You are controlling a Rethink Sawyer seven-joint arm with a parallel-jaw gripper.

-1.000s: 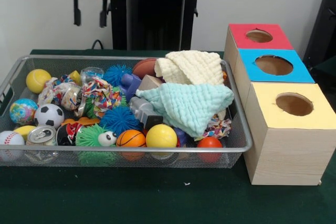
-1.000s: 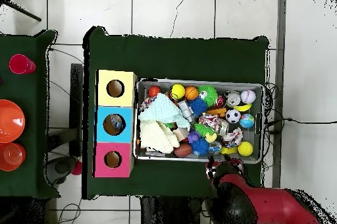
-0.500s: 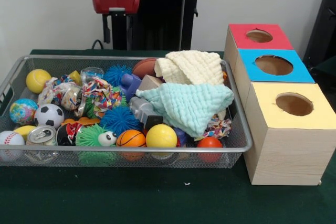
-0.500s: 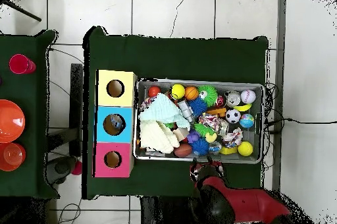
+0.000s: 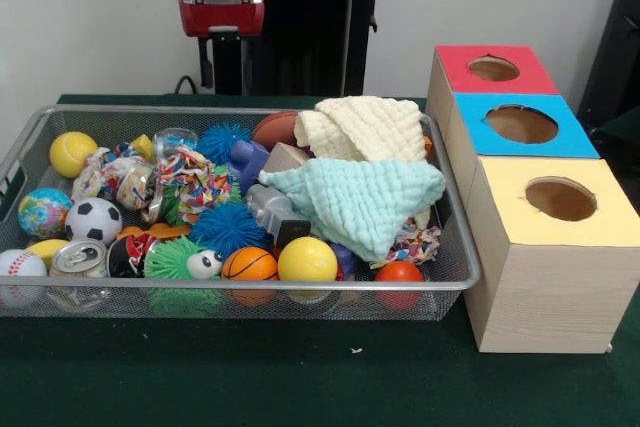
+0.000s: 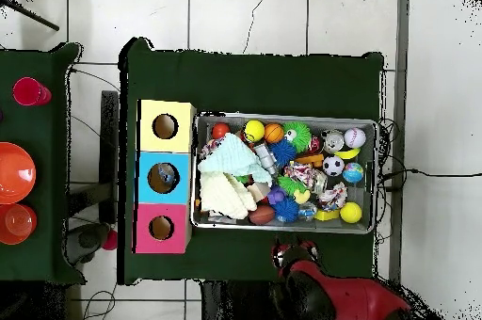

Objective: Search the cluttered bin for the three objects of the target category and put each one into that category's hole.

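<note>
Nearest the front rim of the wire bin, L to R: baseball, drink can, green spiky toy w/ googly eye, mini basketball, yellow ball, small red-orange ball. Next row back: globe ball, soccer ball, blue spiky ball, grey plastic toy. Mid-bin, a mint cloth lies draped over the clutter on the R half, its lower corner hanging toward the front; a cream cloth sits just behind it, overlapping its top edge. Multicolour rope toy lies left of centre, and a second yellow ball is in the far L corner (target category isn't shown by anything in view).

Beside the bin's R end, touching or nearly so, stands a wooden box row: yellow hole box nearest, blue hole box in the middle, red hole box farthest. The yellow and red holes look unoccupied; the blue one has something inside.

Beyond the bin's far rim, the gripper hangs above the table w/ nothing held, fingers apart; it's over no toy.
</note>
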